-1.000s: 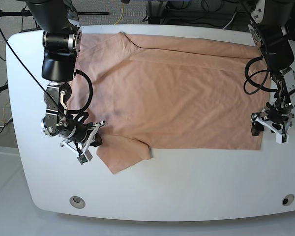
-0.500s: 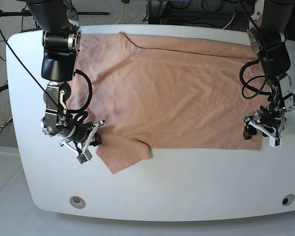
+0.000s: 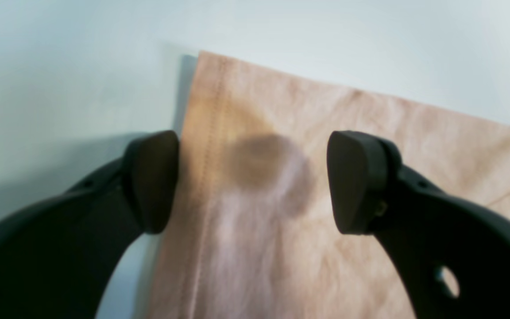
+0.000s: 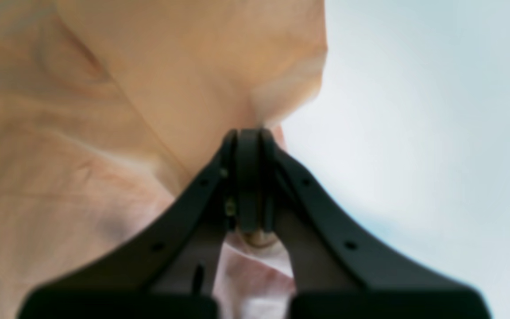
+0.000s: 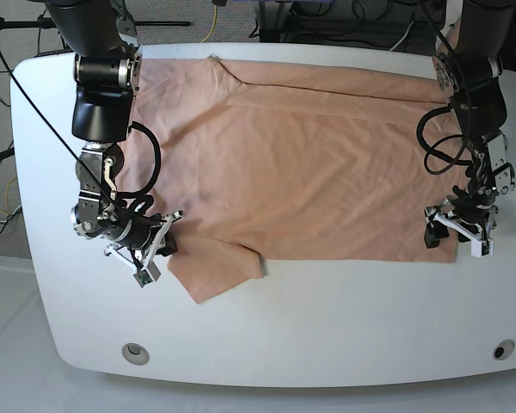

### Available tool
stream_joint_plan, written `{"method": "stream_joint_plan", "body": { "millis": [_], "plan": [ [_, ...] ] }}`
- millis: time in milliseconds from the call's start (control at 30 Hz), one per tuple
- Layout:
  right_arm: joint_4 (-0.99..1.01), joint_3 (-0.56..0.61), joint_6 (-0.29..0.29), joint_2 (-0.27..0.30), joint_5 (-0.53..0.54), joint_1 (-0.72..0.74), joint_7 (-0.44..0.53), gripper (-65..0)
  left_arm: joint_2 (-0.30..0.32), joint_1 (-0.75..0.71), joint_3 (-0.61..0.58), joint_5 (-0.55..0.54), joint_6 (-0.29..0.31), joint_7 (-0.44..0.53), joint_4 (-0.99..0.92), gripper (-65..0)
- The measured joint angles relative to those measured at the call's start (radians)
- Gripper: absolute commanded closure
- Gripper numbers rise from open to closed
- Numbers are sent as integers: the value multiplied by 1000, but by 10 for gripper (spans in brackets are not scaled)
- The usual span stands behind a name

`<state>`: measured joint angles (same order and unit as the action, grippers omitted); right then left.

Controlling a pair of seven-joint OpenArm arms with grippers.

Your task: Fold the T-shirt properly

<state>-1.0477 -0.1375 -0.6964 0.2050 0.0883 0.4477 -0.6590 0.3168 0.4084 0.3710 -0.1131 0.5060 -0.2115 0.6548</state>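
white table (image 5: 327,327), t-shirt (image 5: 310,163) hem near front edge

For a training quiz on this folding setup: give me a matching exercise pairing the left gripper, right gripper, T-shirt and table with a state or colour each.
Column one:
1. left gripper
2. right gripper
3. T-shirt
4. table

Column two:
A. white
B. shut on fabric near a sleeve
C. peach, spread flat
D. open over the hem corner

Pairs: 1-D, 2-B, 3-C, 4-A

My white tabletop (image 5: 327,327) has rounded corners; behind it, grey floor (image 5: 232,17) strewn with cables (image 5: 208,30).
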Motion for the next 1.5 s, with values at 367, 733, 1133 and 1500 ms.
{"method": "stream_joint_plan", "body": {
  "millis": [367,733,1133,1500],
  "plan": [
    [0,1,0,0,-5,0,0,0,0,-1,-5,0,-4,3,1,-469],
    [1,1,0,0,-7,0,0,0,-1,-3,-5,0,3,0,2,-277],
    [1,2,0,0,-7,-2,0,0,-6,-1,-6,8,3,-5,2,-54],
    [1,2,0,0,-14,-2,-4,0,-6,-2,5,6,3,-70,32,-26]
  ]
}}
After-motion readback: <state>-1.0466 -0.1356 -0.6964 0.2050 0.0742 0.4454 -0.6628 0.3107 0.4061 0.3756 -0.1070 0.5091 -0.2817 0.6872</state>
